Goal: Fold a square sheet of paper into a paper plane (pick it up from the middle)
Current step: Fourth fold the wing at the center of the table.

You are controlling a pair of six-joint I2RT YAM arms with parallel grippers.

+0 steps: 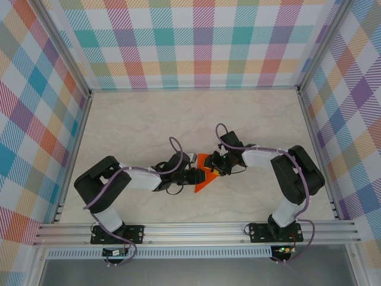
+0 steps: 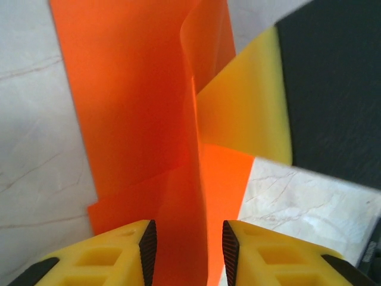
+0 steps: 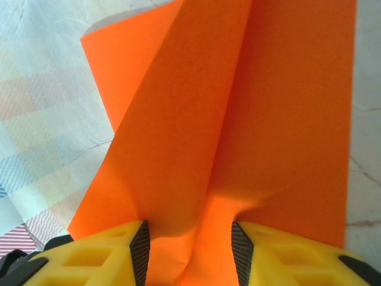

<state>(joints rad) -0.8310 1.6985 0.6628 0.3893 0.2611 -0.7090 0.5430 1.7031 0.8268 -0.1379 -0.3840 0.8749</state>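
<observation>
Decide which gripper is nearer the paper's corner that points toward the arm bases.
Left. The left gripper sits just up and left of that corner of the paper; the right gripper is at the paper's far right edge, farther away.

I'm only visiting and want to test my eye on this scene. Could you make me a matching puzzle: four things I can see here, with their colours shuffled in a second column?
Things:
1. sheet of paper
2. table
3. back wall
4. front rail

Looks:
A. silver metal
B. bright orange
C. pastel checks
D. pale marble

Pairs: 1-B; 2-D; 3-C; 4-A
</observation>
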